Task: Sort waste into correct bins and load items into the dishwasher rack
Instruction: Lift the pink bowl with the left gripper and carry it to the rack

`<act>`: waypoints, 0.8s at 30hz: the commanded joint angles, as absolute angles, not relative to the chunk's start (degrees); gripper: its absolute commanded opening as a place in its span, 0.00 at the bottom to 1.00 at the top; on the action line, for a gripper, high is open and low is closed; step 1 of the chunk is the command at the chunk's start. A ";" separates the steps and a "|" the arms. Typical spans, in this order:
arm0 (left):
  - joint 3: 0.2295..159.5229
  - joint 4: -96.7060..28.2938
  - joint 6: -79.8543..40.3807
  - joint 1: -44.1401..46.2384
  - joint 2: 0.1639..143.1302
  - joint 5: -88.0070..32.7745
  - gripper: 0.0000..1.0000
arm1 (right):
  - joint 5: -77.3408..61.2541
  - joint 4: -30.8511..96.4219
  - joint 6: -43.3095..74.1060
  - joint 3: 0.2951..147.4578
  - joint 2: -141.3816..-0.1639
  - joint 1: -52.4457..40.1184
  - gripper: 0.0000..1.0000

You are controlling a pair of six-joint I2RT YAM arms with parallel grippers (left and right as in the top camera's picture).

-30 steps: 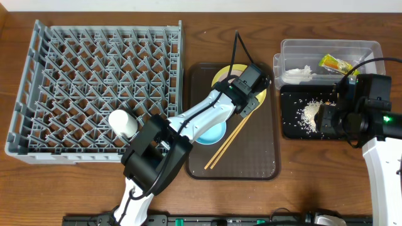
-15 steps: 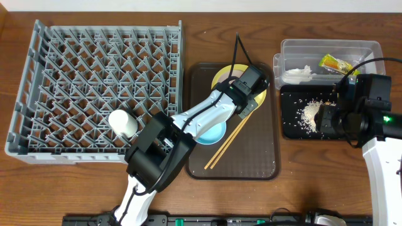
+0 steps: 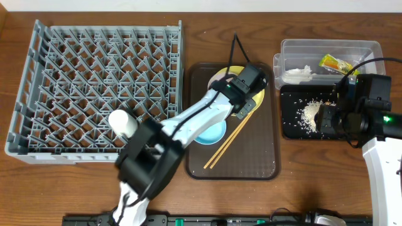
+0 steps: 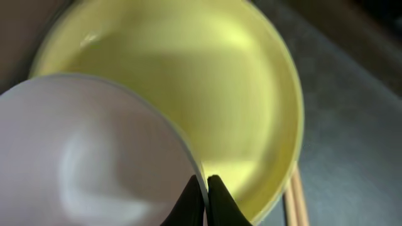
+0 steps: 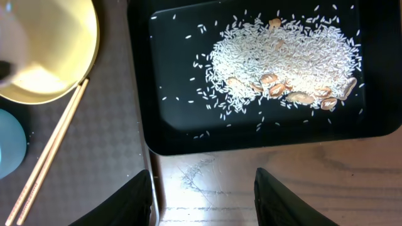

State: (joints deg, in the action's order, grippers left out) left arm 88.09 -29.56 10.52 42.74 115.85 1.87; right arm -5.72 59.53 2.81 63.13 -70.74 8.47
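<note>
My left gripper (image 4: 206, 188) is shut on the rim of the white bowl (image 4: 94, 157) and holds it over the round yellow plate (image 4: 207, 81) on the brown tray; overhead it is at the tray's back (image 3: 242, 94). The light blue bowl (image 3: 210, 133) and two chopsticks (image 3: 229, 141) lie on that tray. The small white cup (image 3: 124, 122) stands in the grey dishwasher rack (image 3: 94, 44). My right gripper (image 5: 204, 201) is open and empty over the black tray (image 5: 182, 125), which holds the rice scraps (image 5: 282, 56).
The clear tub (image 3: 364, 47) at the back right holds the white tissue (image 3: 298, 73) and the yellow-green wrapper (image 3: 333, 63). The dark brown serving tray (image 3: 257, 157) lies between the rack and the black tray. The left arm's cable runs toward the table's back edge.
The left gripper has shifted slightly toward the back left with the white bowl, whose rim now shows at the plate's left. The right arm has not moved.
</note>
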 commanded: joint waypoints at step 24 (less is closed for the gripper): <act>88.84 -32.47 1.48 -8.51 102.41 -77.19 0.06 | -5.65 59.57 3.38 63.75 -70.24 8.71 0.50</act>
State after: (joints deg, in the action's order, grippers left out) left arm 88.12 -33.19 2.83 -5.98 99.92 -62.46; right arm -5.74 59.53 2.81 63.13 -70.74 8.47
